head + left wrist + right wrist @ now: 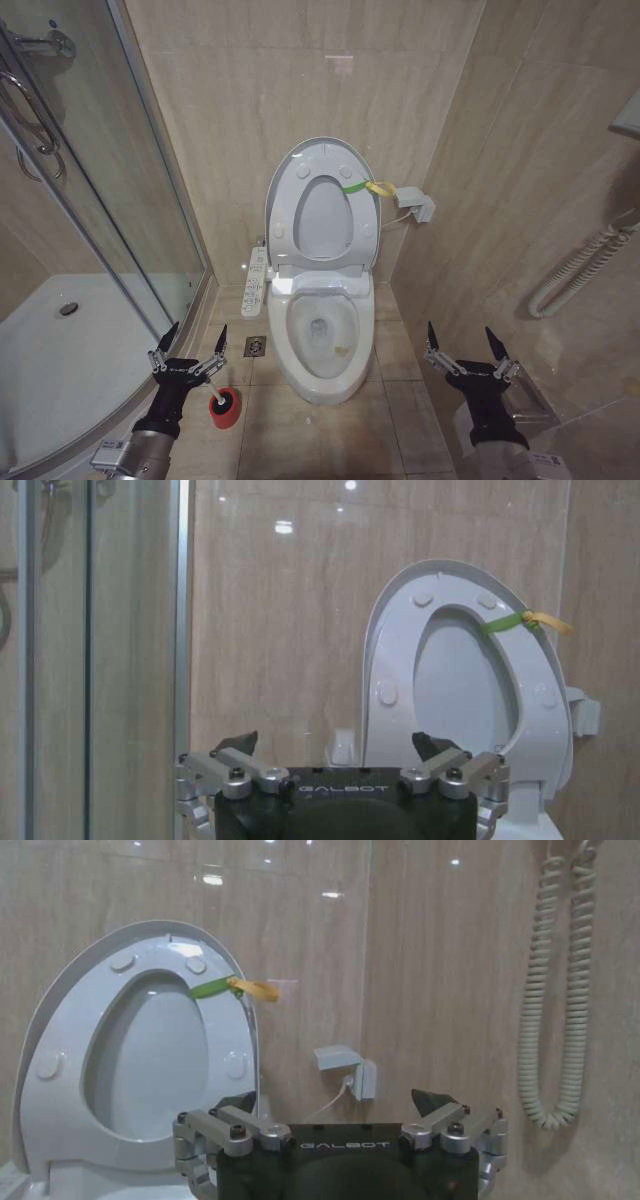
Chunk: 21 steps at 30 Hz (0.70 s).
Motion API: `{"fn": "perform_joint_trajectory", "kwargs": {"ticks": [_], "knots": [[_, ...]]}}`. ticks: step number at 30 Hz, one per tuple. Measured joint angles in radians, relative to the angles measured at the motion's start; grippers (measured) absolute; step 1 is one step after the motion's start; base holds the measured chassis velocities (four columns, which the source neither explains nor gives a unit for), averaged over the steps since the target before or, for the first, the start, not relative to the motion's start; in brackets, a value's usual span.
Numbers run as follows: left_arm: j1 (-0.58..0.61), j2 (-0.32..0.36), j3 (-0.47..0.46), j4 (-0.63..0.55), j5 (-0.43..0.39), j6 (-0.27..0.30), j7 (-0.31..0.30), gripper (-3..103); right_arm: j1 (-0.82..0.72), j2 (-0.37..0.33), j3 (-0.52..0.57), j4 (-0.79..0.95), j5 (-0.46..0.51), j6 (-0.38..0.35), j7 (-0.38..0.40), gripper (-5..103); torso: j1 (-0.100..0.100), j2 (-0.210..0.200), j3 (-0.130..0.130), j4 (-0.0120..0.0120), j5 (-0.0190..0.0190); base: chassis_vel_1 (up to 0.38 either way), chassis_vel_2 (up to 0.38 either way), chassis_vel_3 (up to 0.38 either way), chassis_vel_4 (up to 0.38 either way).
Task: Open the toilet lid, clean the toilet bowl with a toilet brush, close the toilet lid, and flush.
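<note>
Both grippers' fingers point(221, 341) apart, empty.

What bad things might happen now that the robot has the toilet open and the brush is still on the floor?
1. The small toilet brush in its round red holder cup sits right beside the open left gripper; a clumsy reach might tip it over.
2. The large white oval toilet lid and its seat stand upright against the wall and could drop during scrubbing.
3. The white ceramic toilet bowl holds water, so brushing might splash the tiled floor. The open right gripper hovers on the other side.
</note>
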Motion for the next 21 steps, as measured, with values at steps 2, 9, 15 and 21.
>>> {"fn": "perform_joint_trajectory", "kwargs": {"ticks": [2,9,15,21], "knots": [[0.0,0.0,0.0,0.0,0.0,0.0,0.0,100,-0.002,-0.003,0.001,0.001,0.001,-0.001,0.005,100,0.0,0.0,0.0,0.0,0.0,0.0,0.0,0.0,0.0],[0.0,0.0,0.0,0.0,0.0,0.0,0.0,100,-0.026,-0.003,0.006,0.047,0.006,-0.008,0.018,100,0.0,0.0,0.0,0.0,0.0,0.0,0.0,0.0,0.0],[0.0,0.0,0.0,0.0,0.0,0.0,0.0,100,-0.024,0.011,0.008,0.042,0.001,0.0,0.017,100,0.0,0.0,0.0,0.0,0.0001,0.0,0.0,0.0,0.0],[0.0,0.0,0.0,0.0,0.0,0.0,0.0,100,-0.026,0.01,0.018,0.053,-0.003,0.002,0.007,100,0.0,0.0,0.0,0.0,0.0001,0.0,0.0,0.0,0.0]]}}
